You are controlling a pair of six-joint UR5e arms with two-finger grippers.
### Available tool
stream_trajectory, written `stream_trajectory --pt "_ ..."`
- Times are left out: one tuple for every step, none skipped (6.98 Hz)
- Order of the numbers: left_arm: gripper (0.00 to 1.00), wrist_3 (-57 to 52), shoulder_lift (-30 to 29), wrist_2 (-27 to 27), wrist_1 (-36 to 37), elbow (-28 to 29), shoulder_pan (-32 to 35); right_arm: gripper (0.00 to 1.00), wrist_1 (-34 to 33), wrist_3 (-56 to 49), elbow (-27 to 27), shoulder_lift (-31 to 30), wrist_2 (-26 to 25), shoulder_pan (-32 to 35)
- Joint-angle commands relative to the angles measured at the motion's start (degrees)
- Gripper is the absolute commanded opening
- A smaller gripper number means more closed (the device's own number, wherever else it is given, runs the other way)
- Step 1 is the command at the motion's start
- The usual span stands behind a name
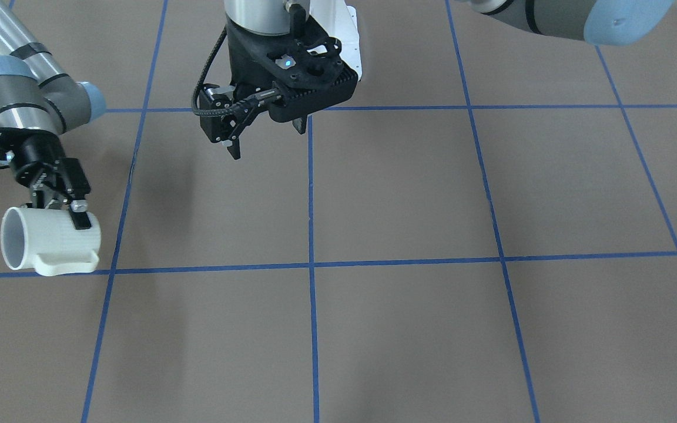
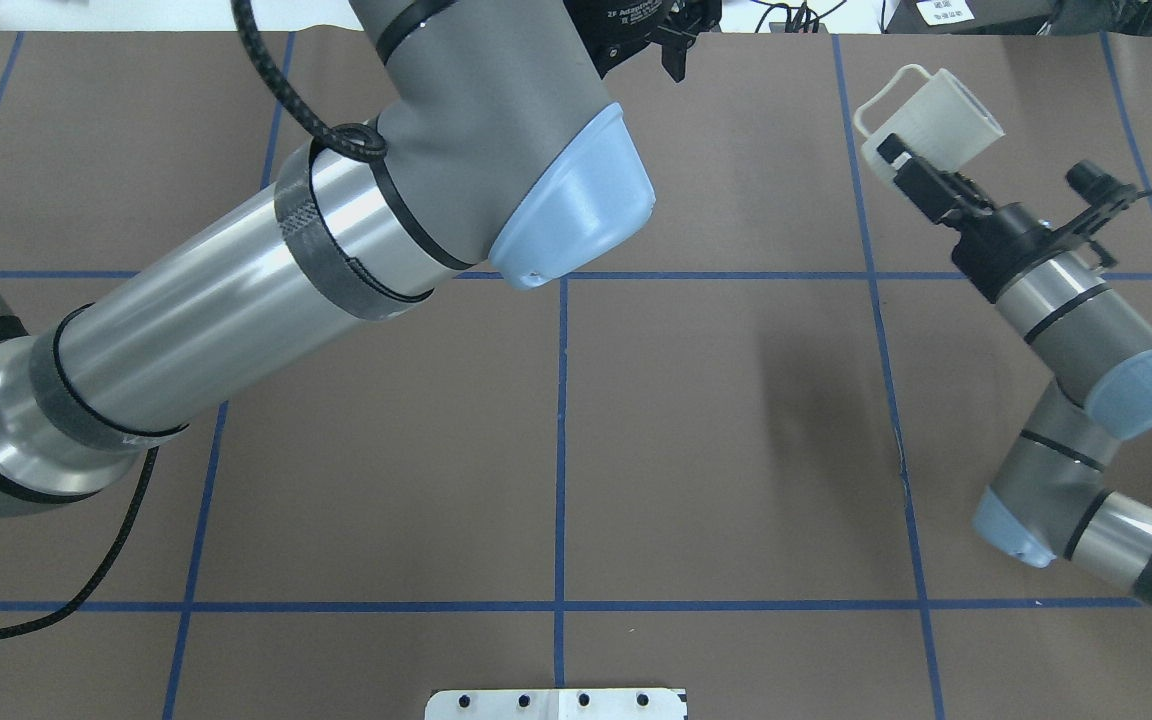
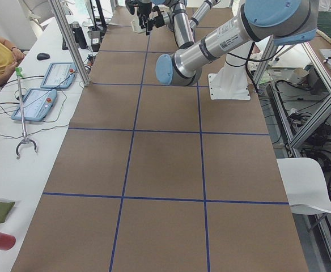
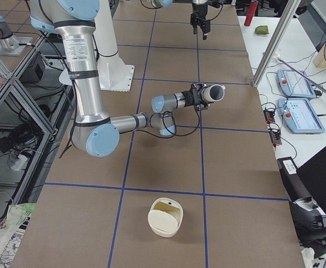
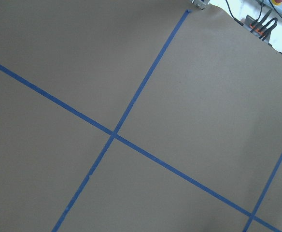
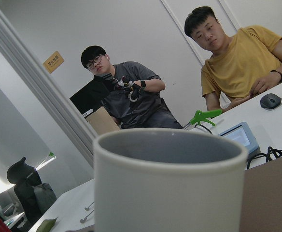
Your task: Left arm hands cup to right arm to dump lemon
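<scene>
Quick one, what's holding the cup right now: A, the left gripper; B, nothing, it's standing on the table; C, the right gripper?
C: the right gripper is clamped on the cup, holding it on its side above the table, while the left gripper hangs open and empty.

The only lettering that can be partly read is white print (image 2: 636,13) on the black body of the left gripper (image 1: 267,141), seen from overhead: it begins "2F Adaptive" and the rest is illegible. A yellow wall sign (image 6: 53,62) bears dark characters too small to read. A white sticker (image 3: 229,41) on the left arm (image 3: 202,52) and another sticker (image 4: 72,58) on the right arm (image 4: 87,95) carry print too fine to make out.
</scene>
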State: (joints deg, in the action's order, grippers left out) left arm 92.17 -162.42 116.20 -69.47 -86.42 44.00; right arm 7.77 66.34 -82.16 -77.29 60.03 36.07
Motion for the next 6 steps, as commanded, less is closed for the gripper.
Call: stream_trajectory --pt "1.0 -0.1 -0.4 1.4 2.5 0.0 -0.5 0.28 -8.0 -14.5 0.0 8.1 -11.2 -8.5" --pt "1.0 0.1 -0.4 2.0 3.5 -0.1 -1.2 0.28 -11.3 -17.5 -0.7 10.9 -14.4 -10.1" --pt "1.0 0.1 -2.0 2.0 7.3 0.2 -1.5 0.28 -13.6 -21.4 -0.8 12.8 -18.6 -12.9" --pt "1.0 -0.1 -3.7 2.0 10.2 0.5 -2.5 0.28 -16.4 -26.3 -0.9 15.7 -22.7 -15.2" --pt "1.0 -0.1 -5.3 2.0 11.6 1.9 -2.8 0.28 -18.0 -27.0 -0.9 17.1 -25.8 -17.5" --pt "1.0 -0.7 -10.1 1.8 14.4 8.7 -3.5 0.28 -18.6 -28.2 -1.0 17.3 -27.2 -18.7"
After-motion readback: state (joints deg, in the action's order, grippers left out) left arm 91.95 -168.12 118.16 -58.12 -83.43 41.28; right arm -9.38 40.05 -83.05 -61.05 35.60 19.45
